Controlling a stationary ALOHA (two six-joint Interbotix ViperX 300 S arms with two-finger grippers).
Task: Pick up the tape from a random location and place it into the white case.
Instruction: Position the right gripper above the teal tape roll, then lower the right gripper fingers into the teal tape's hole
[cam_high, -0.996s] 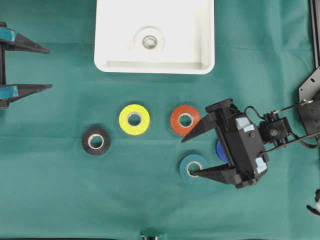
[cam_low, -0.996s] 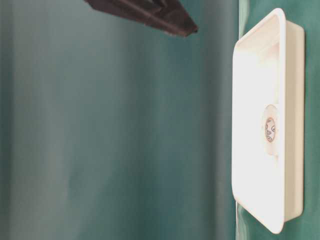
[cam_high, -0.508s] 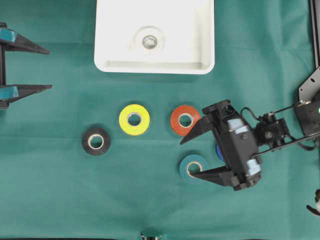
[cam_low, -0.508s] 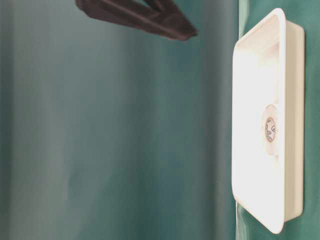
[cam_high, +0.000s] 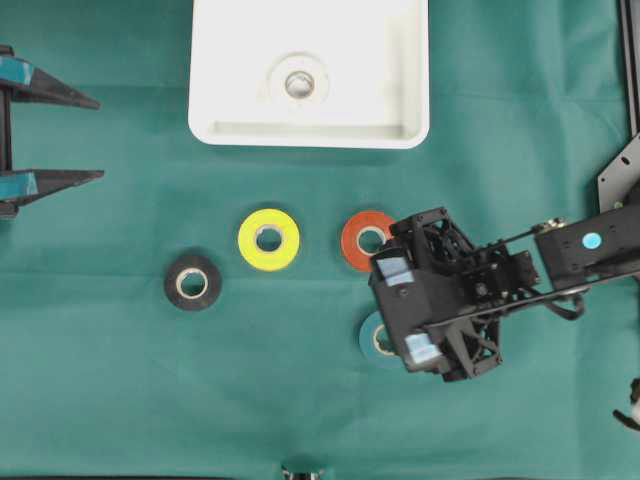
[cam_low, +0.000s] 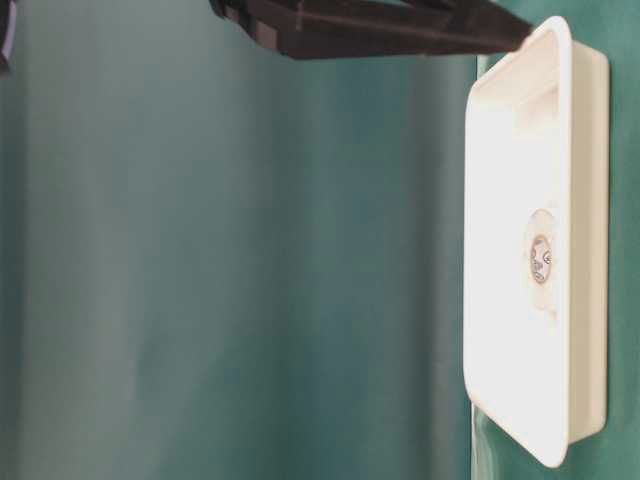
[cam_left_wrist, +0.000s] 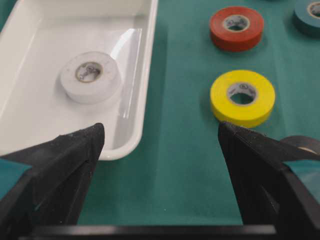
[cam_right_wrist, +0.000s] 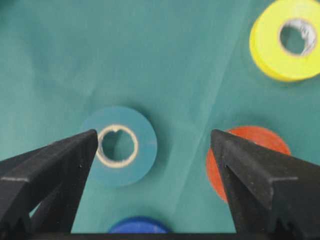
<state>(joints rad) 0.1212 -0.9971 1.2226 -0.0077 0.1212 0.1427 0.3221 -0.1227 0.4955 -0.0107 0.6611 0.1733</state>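
Note:
Several tape rolls lie on the green cloth: yellow (cam_high: 268, 239), red (cam_high: 358, 232), black (cam_high: 192, 282) and teal (cam_high: 372, 338), the last partly under my right wrist (cam_high: 440, 300). My right gripper (cam_right_wrist: 154, 134) hangs open above the cloth, pointing down. Its left finger overlaps the teal tape (cam_right_wrist: 120, 146) and its right finger the red tape (cam_right_wrist: 247, 160), with nothing held. A blue tape (cam_right_wrist: 140, 225) shows at the bottom edge. The white case (cam_high: 400, 100) at the top holds a white tape (cam_high: 298, 82). My left gripper (cam_left_wrist: 160, 129) is open and empty at the far left.
In the left wrist view the white case's rim (cam_left_wrist: 145, 90) lies just ahead on the left, with the yellow roll (cam_left_wrist: 242, 97) ahead on the right. A metal frame (cam_high: 625, 170) stands at the right edge. A dark finger (cam_low: 380, 25) crosses the top of the table-level view.
My right gripper has tipped downward and shifted left, now covering more of the teal and red rolls. The left arm has not moved.

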